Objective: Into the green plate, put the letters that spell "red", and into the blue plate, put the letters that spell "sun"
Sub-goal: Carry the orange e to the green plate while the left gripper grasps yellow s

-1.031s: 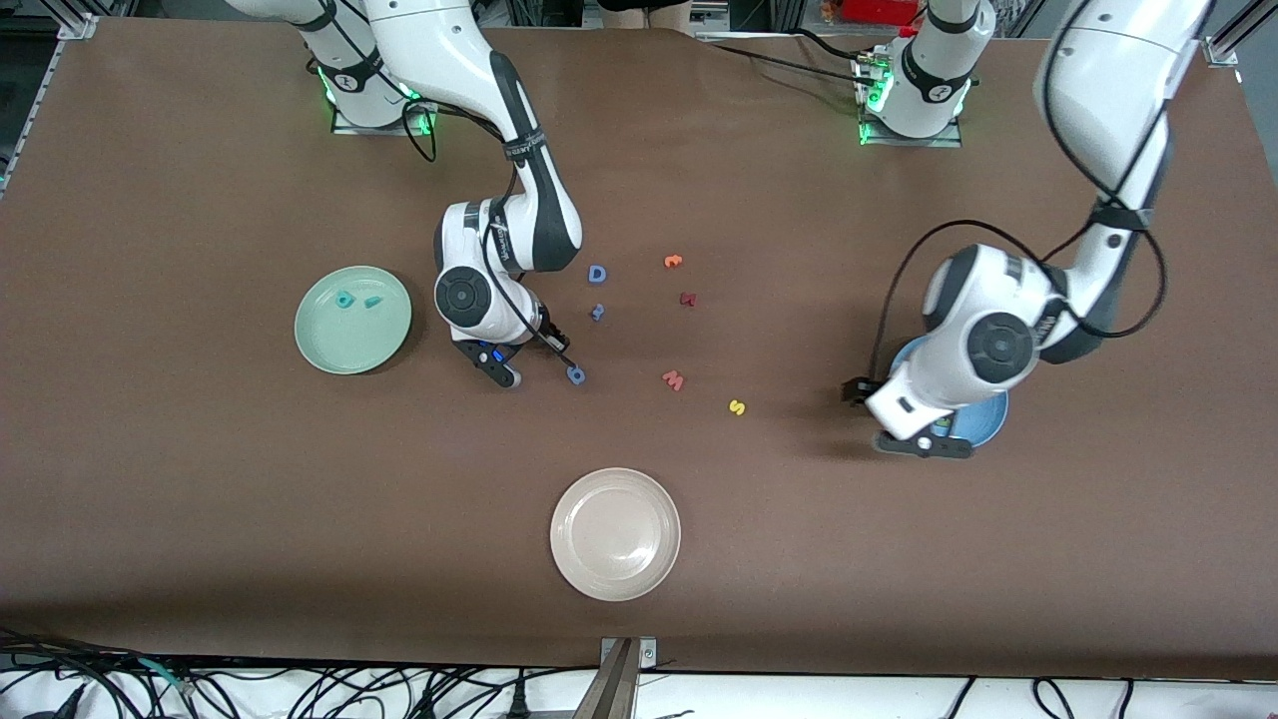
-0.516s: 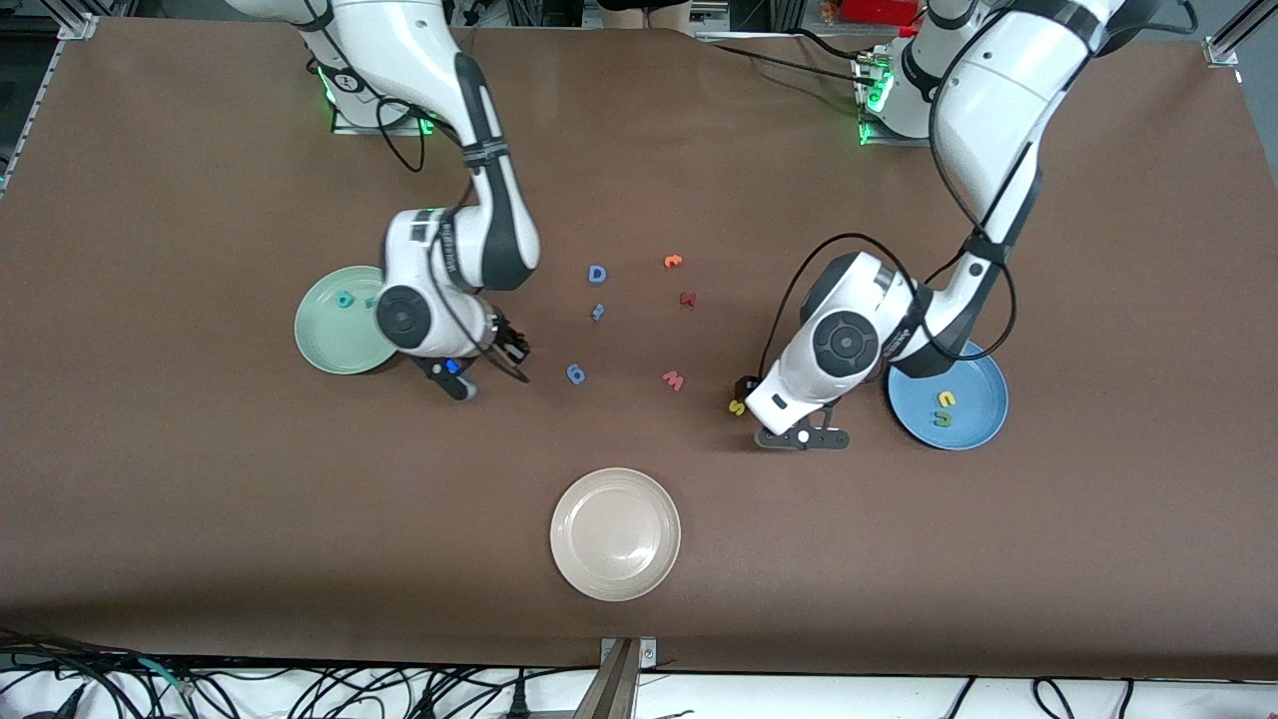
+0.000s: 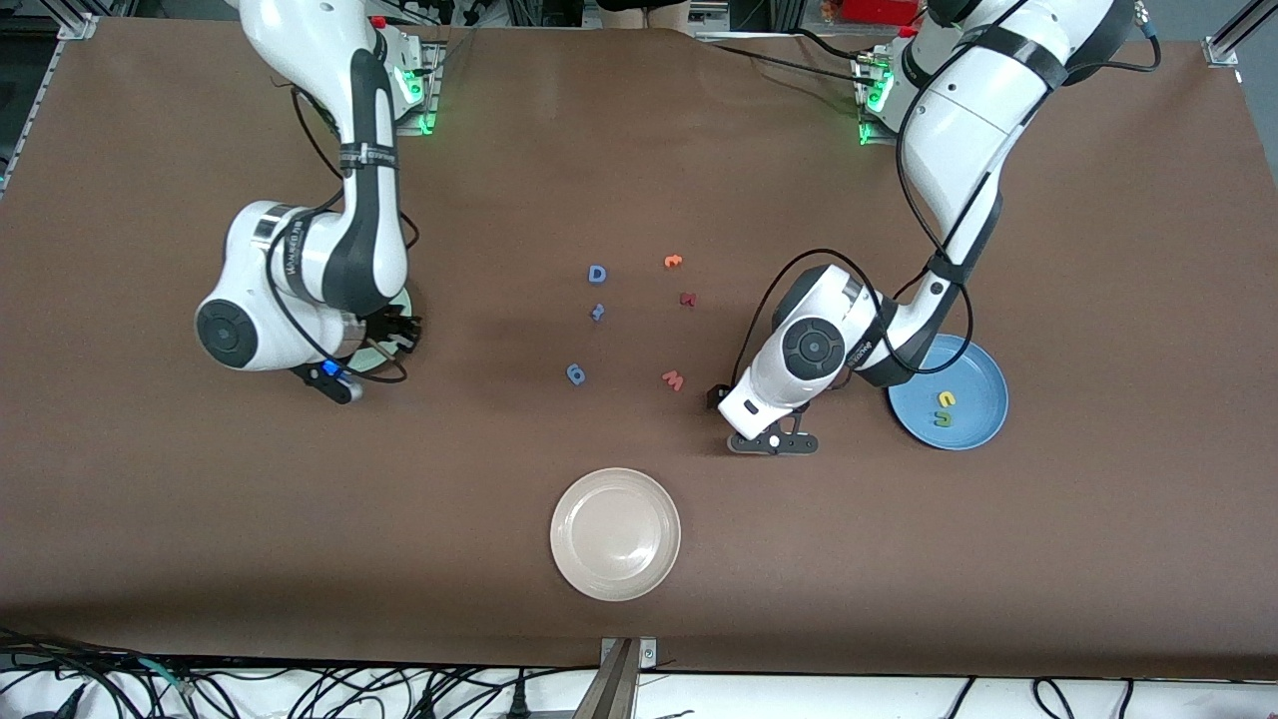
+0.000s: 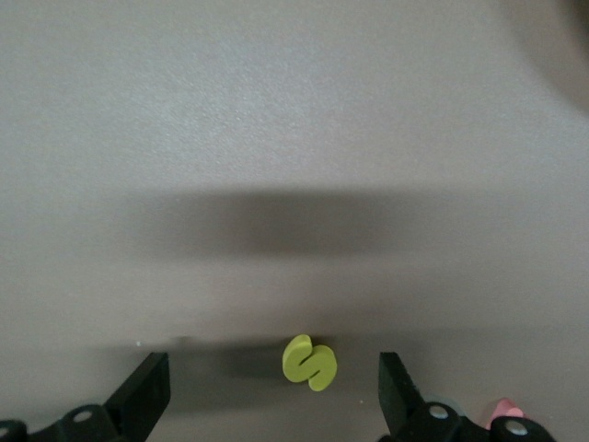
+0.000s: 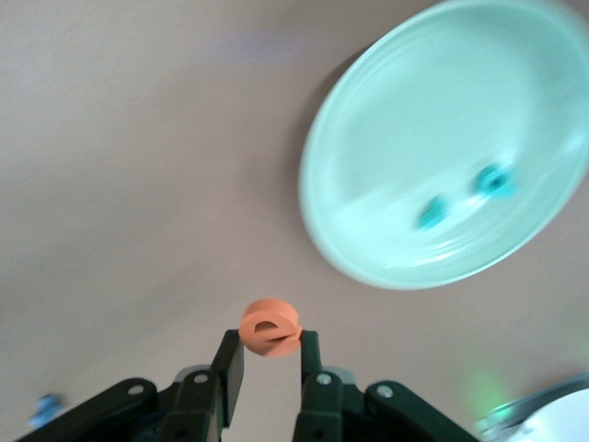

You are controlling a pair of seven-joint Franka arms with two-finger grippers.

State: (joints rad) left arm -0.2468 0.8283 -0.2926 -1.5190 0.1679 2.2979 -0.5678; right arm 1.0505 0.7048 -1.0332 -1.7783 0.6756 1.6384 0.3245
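The orange e [image 5: 269,327] is pinched in my right gripper [image 5: 270,346], which hangs in the air beside the green plate [image 5: 368,147], just off its rim. Two teal letters [image 5: 430,214] [image 5: 495,180] lie in that plate. In the front view the right arm covers most of the plate, and the right gripper [image 3: 399,330] shows at its edge. My left gripper [image 4: 273,373] is open and low over the table, with the yellow s [image 4: 309,361] lying flat between its fingers. In the front view the left gripper [image 3: 721,396] hides the s. The blue plate [image 3: 973,374] holds the yellow u [image 3: 946,398] and the green n [image 3: 942,418].
An off-white plate [image 3: 615,534] sits near the front camera. Loose letters lie mid-table: a blue D [image 3: 597,274], two small blue letters [image 3: 597,313] [image 3: 575,374], an orange one [image 3: 673,262], a dark red one [image 3: 687,298] and a pink w [image 3: 673,379].
My right arm swung from mid-table to the green plate. My left arm left the blue plate, uncovering the u and n, and came down over the s.
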